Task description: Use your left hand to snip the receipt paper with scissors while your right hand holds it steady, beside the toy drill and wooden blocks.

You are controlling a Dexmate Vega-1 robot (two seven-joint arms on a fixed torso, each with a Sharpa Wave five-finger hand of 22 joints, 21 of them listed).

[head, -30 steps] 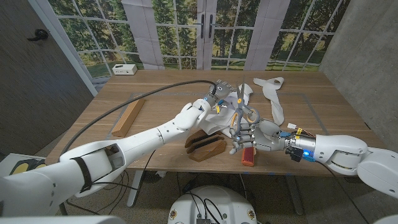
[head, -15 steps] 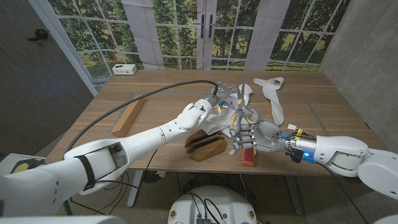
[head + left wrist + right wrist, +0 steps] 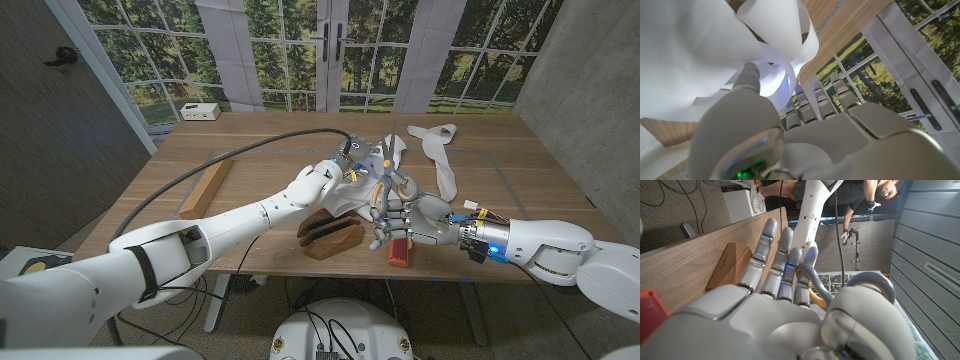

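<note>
The white receipt paper (image 3: 352, 196) lies in curled strips at the table's middle, and another strip (image 3: 438, 152) trails to the far right. My left hand (image 3: 340, 166) is on the paper. In the left wrist view a curl of paper (image 3: 715, 50) sits between the thumb and the fingers (image 3: 805, 102) of the left hand (image 3: 790, 140). My right hand (image 3: 405, 216) grips the grey-handled scissors (image 3: 392, 182), blades pointing away toward the paper beside the left hand. The right wrist view shows the scissors' handle loops (image 3: 867, 287) around the fingers of the right hand (image 3: 775, 305).
A slotted wooden block (image 3: 330, 238) and a red-orange toy (image 3: 400, 250) sit at the near edge under my hands. A wooden plank (image 3: 206, 188) lies at the left, a white box (image 3: 200, 111) at the far left corner. A person (image 3: 860, 195) shows in the right wrist view.
The left hand has edged slightly toward the scissors on the paper. The right hand and the scissors have stayed in place.
</note>
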